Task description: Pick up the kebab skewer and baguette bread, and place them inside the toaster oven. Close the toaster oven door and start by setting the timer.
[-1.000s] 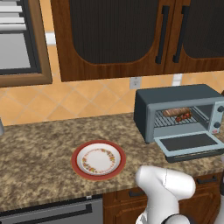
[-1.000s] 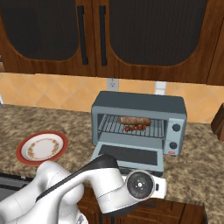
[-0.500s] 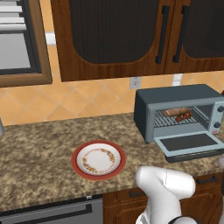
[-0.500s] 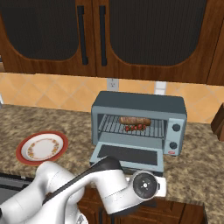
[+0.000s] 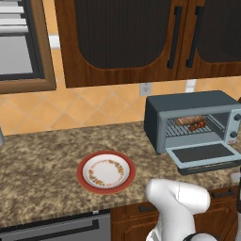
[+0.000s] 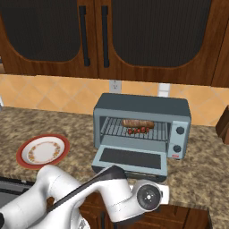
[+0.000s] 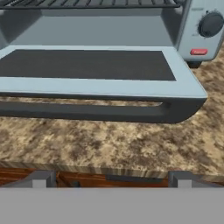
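Note:
The toaster oven (image 5: pixel 188 106) (image 6: pixel 143 105) stands on the counter with its door (image 5: pixel 202 155) (image 6: pixel 129 159) (image 7: pixel 87 65) dropped flat open. On its wire rack lies the brown baguette bread (image 5: pixel 189 120) (image 6: pixel 137 123), and just in front of it the kebab skewer (image 5: pixel 197 125) (image 6: pixel 138 130) with its red chunks. My gripper (image 7: pixel 113 180) is open with nothing between its fingertips (image 7: pixel 43 179). It hangs low in front of the door's dark bar handle (image 7: pixel 100 111), about level with the counter's front edge. A timer knob (image 7: pixel 211 24) sits on the right-hand panel.
A red-rimmed plate (image 5: pixel 106 172) (image 6: pixel 43 151) lies bare on the granite counter, left of the oven. Dark wood cabinets (image 6: pixel 94 36) hang above. A dark block (image 6: pixel 222 127) stands at the counter's far right. Drawers run under the counter edge (image 7: pixel 109 168).
My wrist has sunk slightly lower and to the right in front of the open door. The food, the door and the plate have not moved.

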### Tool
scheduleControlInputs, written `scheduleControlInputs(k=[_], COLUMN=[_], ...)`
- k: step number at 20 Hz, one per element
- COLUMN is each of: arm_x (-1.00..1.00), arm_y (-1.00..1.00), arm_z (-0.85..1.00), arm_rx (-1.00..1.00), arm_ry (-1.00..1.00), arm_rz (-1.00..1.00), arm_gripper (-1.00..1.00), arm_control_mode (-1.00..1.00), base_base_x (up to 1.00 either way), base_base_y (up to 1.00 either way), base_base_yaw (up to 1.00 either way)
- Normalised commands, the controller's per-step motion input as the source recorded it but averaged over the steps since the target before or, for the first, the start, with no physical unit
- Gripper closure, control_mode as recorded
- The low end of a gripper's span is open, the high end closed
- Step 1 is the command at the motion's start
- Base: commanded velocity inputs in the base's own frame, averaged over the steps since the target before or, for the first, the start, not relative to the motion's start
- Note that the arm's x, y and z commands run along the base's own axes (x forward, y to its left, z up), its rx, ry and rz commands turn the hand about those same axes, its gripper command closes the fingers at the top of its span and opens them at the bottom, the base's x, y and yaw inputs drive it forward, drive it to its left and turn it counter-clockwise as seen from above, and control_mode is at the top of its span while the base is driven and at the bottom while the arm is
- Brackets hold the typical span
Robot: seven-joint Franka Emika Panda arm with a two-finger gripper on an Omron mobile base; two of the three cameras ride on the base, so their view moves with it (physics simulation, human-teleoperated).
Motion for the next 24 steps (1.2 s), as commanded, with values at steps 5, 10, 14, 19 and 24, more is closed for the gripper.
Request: scheduleControlInputs(k=[5, 10, 14, 19, 24], arm_x=[0.18, 0.05, 0.18, 0.22, 0.1], arm_y=[0.0, 0.0, 0.0, 0.0, 0.0], arm_z=[-0.11, -0.23, -0.04, 0.0, -0.02], arm_rx=[0.0, 0.0, 0.0, 0.0, 0.0], arm_ry=[-0.02, 0.0, 0.0, 0.0, 0.0], arm_rz=[0.0, 0.0, 0.0, 0.0, 0.0], arm_gripper=[-1.0, -1.0, -1.0, -1.0, -1.0], arm_control_mode=[-1.0, -1.0, -1.0, -1.0, -1.0], base_base_x=[0.0, 0.0, 0.0, 0.0, 0.0], base_base_y=[0.0, 0.0, 0.0, 0.0, 0.0], base_base_yaw=[0.0, 0.0, 0.0, 0.0, 0.0])
